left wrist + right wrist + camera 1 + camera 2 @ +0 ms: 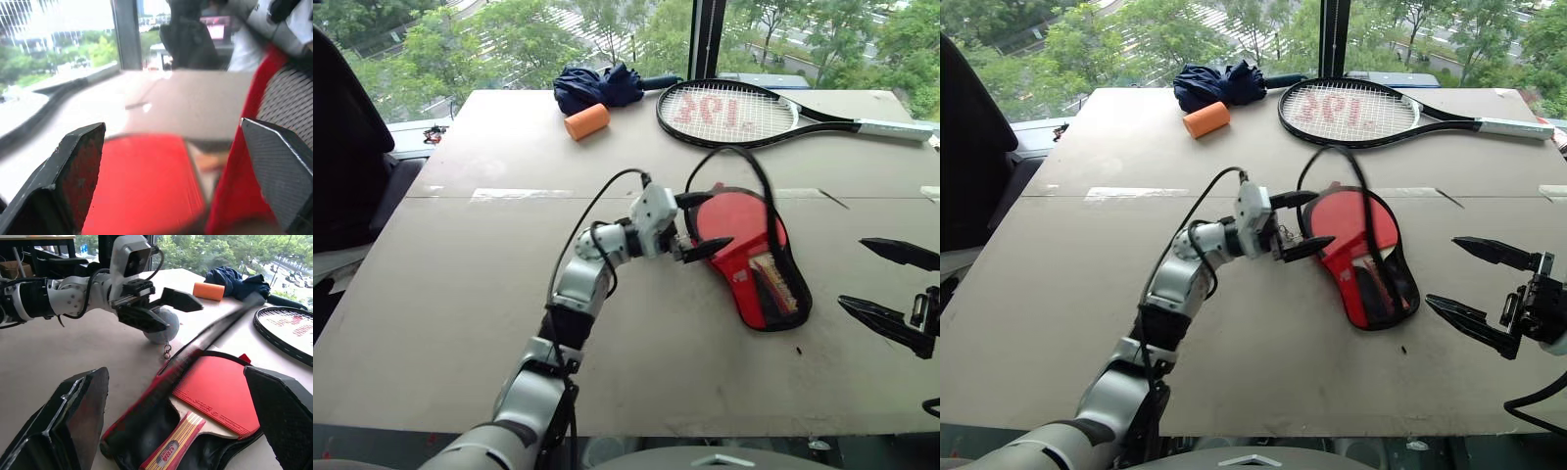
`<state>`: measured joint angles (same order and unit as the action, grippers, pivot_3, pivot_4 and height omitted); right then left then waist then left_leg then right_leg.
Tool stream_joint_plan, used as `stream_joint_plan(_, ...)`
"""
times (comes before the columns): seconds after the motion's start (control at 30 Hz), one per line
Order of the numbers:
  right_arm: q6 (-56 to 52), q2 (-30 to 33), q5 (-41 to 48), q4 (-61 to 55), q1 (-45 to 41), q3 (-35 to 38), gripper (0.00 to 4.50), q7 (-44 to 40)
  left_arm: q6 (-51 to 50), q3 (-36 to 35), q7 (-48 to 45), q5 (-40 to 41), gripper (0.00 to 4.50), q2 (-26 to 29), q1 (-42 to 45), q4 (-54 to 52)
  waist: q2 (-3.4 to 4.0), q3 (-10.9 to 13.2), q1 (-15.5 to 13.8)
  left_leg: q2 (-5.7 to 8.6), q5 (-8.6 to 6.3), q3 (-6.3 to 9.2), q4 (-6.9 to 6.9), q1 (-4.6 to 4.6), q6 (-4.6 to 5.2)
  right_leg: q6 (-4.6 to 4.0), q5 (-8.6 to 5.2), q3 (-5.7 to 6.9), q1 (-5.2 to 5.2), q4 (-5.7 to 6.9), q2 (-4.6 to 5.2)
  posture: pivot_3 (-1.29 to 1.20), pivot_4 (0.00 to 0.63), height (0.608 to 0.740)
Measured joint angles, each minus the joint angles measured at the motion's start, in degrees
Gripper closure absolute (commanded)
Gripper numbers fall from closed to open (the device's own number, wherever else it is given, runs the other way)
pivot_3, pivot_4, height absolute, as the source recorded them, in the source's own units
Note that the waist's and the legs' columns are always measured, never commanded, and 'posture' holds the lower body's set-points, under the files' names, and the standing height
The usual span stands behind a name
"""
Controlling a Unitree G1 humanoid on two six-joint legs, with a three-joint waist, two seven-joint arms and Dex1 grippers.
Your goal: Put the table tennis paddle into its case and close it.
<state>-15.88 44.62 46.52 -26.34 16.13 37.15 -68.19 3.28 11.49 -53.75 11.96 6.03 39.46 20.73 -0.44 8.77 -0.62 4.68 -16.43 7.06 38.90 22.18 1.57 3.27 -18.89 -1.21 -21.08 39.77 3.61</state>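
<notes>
The red-faced table tennis paddle with a wooden handle (215, 396) already lies inside the floppy red zip case (1356, 294) mid-table. Left gripper (1295, 225) sits wide open at its lid; right gripper (1474, 284) too. I'd pinch the soft lid's edge; it looks light.

The small table tennis paddle with a round red rubber face and short light wooden handle (215, 396) lies flat, face up, inside the open paddle-shaped zip case, red outside with black lining (766, 294). Its handle points toward the case's narrow end, nearer the table's front edge. The case lid stands raised and blurred, seemingly hinged along the side by the left arm. A fuzzy grey-blue ball charm (161, 330) hangs on a small chain beside that edge.
</notes>
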Motion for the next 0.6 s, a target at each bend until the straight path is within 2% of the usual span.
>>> stream_joint_plan(0.17,-0.6,-0.1,0.2,-1.6,1.2,0.0,0.04,2.5,1.6,0.7,5.7,-5.3,0.00,-1.2,0.8,9.2,-0.08,0.1,1.1,-0.03,0.00,-0.10,-0.13,-0.04,0.01,0.01,-0.01,-0.19,-0.12,0.07,-0.02,0.00,0.150,0.740)
stream_joint_plan(0.3,-1.1,-0.2,0.7,-3.5,1.9,0.0,0.04,4.4,0.5,-0.2,3.7,-3.7,0.00,-0.4,0.8,8.0,-0.13,0.1,0.7,-0.02,0.00,-0.07,-0.09,-0.02,0.01,0.01,0.00,-0.19,-0.12,0.06,0.01,0.00,0.150,0.740)
stream_joint_plan(0.53,-1.5,-1.1,0.5,-4.1,0.5,-1.4,0.04,7.2,-10.3,-5.2,-5.1,8.7,0.00,8.9,-3.3,-11.6,-0.11,0.1,1.2,-0.06,0.02,-0.03,-0.12,-0.04,-0.03,0.00,0.00,-0.21,-0.15,0.06,0.00,0.00,0.150,0.740)
stream_joint_plan(0.6,-1.7,-1.1,-0.4,-3.6,-2.0,-4.2,0.04,8.3,-17.1,-6.5,-8.3,13.8,0.00,15.7,-5.7,-20.2,-0.09,0.1,1.6,-0.10,0.02,-0.05,-0.15,-0.09,-0.04,0.00,-0.01,-0.26,-0.14,0.08,-0.03,0.00,0.150,0.740)
